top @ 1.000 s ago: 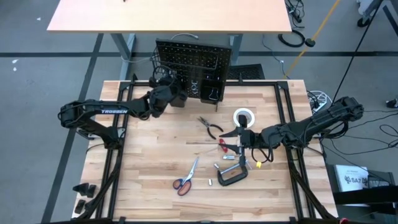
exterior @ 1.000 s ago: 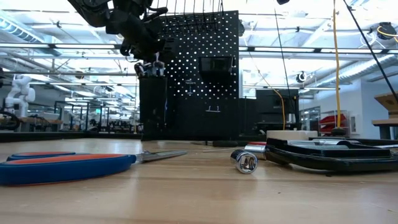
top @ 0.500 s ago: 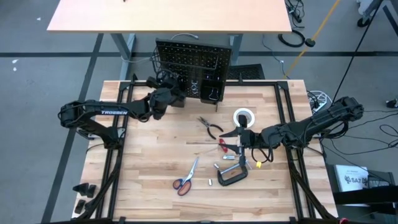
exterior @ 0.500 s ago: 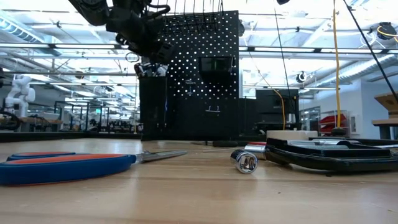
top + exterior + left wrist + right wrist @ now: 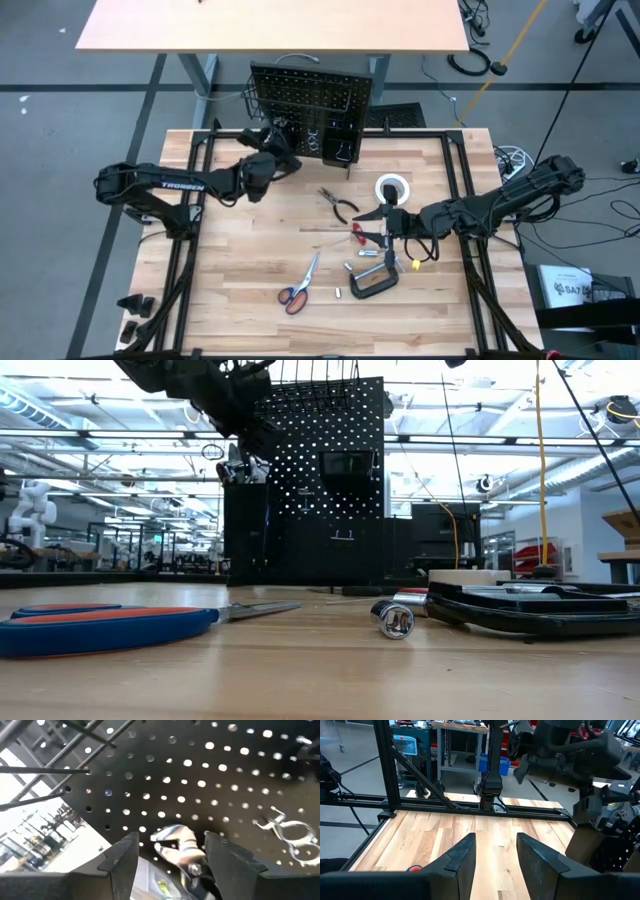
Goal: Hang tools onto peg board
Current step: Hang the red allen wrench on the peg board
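The peg board (image 5: 310,95) stands upright at the table's far edge, with black bins at its foot. My left gripper (image 5: 287,162) is level and open right in front of it. In the left wrist view a silver tool (image 5: 175,845) shows between the fingertips, before the holes of the peg board (image 5: 200,780), with a gap on both sides. My right gripper (image 5: 385,222) hovers open over the red screwdriver (image 5: 357,235); the right wrist view shows only bare table between its fingers (image 5: 495,855). Pliers (image 5: 340,205), tape roll (image 5: 392,188), scissors (image 5: 298,285) and C-clamp (image 5: 372,282) lie flat.
A wire hook (image 5: 285,827) sticks out of the peg board. Small silver sockets (image 5: 370,255) lie near the C-clamp, and one socket (image 5: 395,618) shows in the low view to the right of the scissors' tip. The table's near left is bare wood.
My left gripper has swung a little and has rolled about its own axis. Its fingers stay equally far apart. The silver tool at the board has kept its place. My right arm has kept still.
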Controlling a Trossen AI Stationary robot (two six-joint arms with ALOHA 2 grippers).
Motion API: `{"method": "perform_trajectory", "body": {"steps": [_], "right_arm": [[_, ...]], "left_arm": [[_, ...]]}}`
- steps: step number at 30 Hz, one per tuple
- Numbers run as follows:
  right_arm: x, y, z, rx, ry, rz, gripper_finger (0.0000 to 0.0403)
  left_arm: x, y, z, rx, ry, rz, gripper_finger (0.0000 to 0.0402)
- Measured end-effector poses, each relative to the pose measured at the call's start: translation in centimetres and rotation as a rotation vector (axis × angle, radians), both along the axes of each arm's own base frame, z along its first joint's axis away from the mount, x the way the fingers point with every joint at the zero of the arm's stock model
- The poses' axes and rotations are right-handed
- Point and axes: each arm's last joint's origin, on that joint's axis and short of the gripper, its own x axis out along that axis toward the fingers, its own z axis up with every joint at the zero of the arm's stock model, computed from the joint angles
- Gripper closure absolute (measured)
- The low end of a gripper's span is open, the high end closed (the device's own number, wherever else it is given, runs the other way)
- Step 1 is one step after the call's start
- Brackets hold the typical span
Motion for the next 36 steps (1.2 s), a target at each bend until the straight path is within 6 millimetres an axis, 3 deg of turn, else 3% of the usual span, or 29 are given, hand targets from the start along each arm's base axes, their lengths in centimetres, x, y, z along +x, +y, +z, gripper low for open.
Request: {"method": "perform_trajectory", "body": {"steps": [10,15,21,25,29,33,36], "right_arm": [[-0.1,0.0,-0.3,0.009,0.028,-0.003,0.0267],[-0.1,0.0,-0.4,0.023,0.036,-0.006,0.0267],[-0.2,0.1,-0.9,0.034,0.095,0.051,0.0267],[-0.2,0.2,-1.1,0.071,0.112,0.088,0.0267],[-0.2,0.2,-1.0,0.106,0.111,0.082,0.0267],[-0.1,0.3,-1.2,0.122,0.121,0.076,0.0267],[0.3,0.4,-2.5,0.158,0.201,0.042,0.0267]], "left_arm": [[0.2,-5.8,0.0,0.017,0.055,-0.098,0.0173],[-1.1,-9.3,1.4,0.022,0.001,-0.166,0.0173],[-4.0,-13.4,1.6,-0.123,-0.090,-0.410,0.0173],[-5.2,-14.7,0.3,-0.488,-0.124,-0.661,0.0173],[-5.4,-15.7,-2.1,-0.782,-0.066,-0.801,0.0173],[-4.9,-16.4,-5.0,-0.828,-0.007,-0.824,0.0173],[-3.9,-16.8,-7.1,-0.800,0.000,-0.850,0.0173]]}}
